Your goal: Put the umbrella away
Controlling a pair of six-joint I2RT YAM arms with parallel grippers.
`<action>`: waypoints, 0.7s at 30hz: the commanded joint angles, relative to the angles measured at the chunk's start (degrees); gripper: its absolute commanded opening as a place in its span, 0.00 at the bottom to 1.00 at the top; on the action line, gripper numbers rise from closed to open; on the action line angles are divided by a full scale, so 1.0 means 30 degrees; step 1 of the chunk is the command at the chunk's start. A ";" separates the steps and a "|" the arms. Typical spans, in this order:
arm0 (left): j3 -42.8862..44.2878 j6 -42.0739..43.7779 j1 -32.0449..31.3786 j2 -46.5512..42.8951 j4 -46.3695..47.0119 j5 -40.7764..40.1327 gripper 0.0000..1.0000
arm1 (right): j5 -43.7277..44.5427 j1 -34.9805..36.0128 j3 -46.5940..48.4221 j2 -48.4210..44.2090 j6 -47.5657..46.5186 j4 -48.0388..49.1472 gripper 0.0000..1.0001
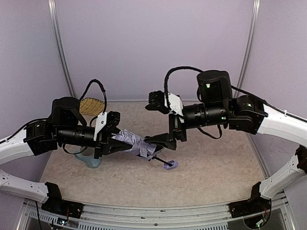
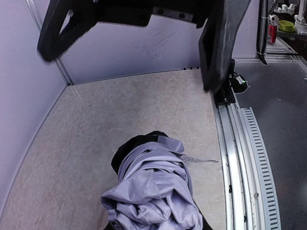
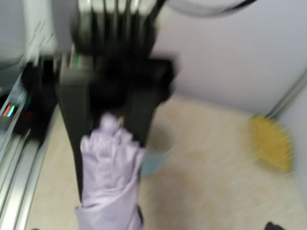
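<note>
Top external view has the left gripper [image 1: 116, 142] reaching toward the middle of the table [image 1: 216, 163], its fingers closed on the bunched lavender canopy of the umbrella [image 1: 135, 143], which is held above the tabletop. Past the fingertips the fabric runs on to a dark end, then a thin black shaft slopes down to the small lavender handle [image 1: 170, 165], which hangs above the table. Meeting that far end of the bundle is the right gripper [image 1: 154, 141]; one black finger lies along the fabric (whether it clamps the cloth or only touches it, I cannot tell). Below the left gripper, partly hidden by it, sits a pale blue mug [image 1: 91, 160], and behind its wrist, toward the back wall, a woven yellow item [image 1: 92, 106].

Left wrist view shows the crinkled fabric [image 2: 156, 191] with black lining peeking out. Right wrist view is blurred; the lavender bundle [image 3: 110, 172] rises toward dark fingers.
</note>
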 commanded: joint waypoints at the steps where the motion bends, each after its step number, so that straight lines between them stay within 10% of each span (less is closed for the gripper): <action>1: 0.1457 0.1542 -0.0850 0.0420 -0.0082 0.0299 0.00 | -0.1548 0.0000 0.2085 0.2387 -0.1222 -0.4091 1.00; 9: 0.1895 0.1635 -0.1314 0.0678 -0.0356 0.0601 0.00 | -0.3314 -0.0107 0.2420 0.3908 -0.2691 -0.5397 0.97; 21: 0.2338 0.1409 -0.2182 0.1478 -0.0278 0.0387 0.00 | -0.3368 -0.0137 0.2341 0.5328 -0.1649 -0.2176 0.68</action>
